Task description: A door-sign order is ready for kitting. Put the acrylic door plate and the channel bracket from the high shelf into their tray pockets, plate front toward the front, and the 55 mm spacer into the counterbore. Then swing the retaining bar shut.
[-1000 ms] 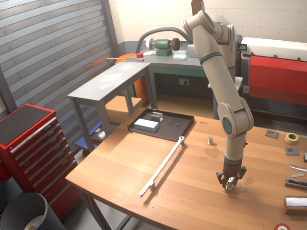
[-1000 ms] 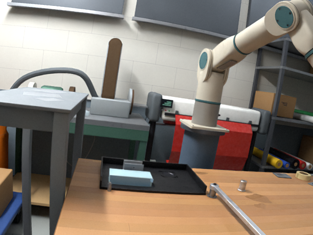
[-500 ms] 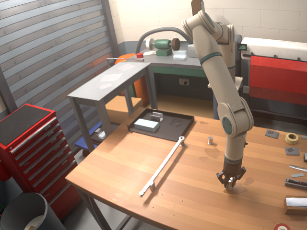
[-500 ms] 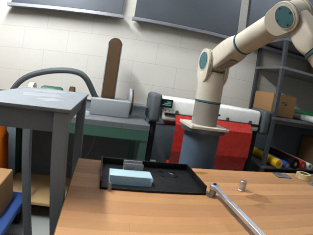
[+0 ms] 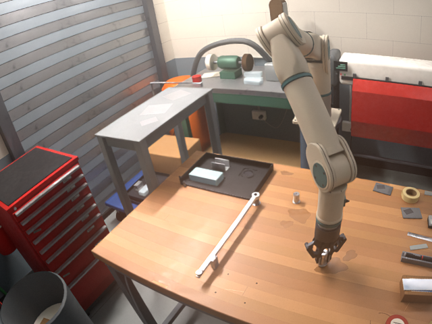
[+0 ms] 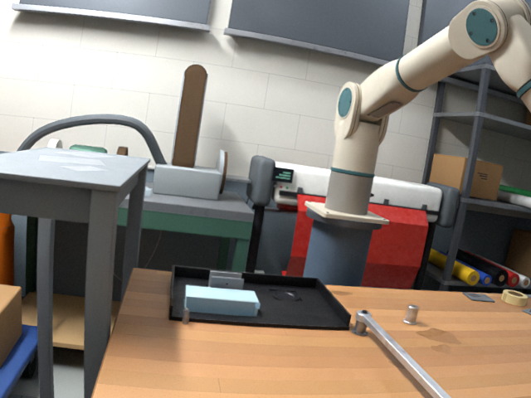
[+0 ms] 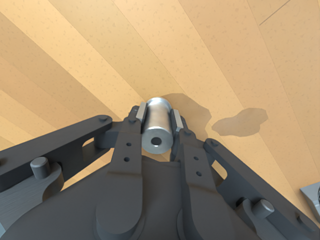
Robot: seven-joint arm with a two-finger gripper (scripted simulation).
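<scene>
A tall metal spacer (image 7: 156, 126) stands upright on the workbench toward its right side, and my gripper (image 5: 324, 257) has both finger pads closed on its sides. A second, shorter spacer (image 5: 296, 197) stands further back, right of the black tray (image 5: 228, 174). In the tray the pale blue door plate (image 5: 206, 176) lies in its pocket, with the grey channel bracket (image 5: 220, 164) behind it. The round counterbore (image 5: 247, 172) in the tray is empty. The retaining bar (image 5: 228, 233) is swung open, reaching from its pivot at the tray's corner toward the bench's front edge.
The bench's front edge runs well away from my gripper. At the right lie a tape roll (image 5: 410, 194), grey squares, small tools and a cardboard box (image 5: 416, 288). A grey high shelf (image 5: 157, 113) stands behind the tray on the left.
</scene>
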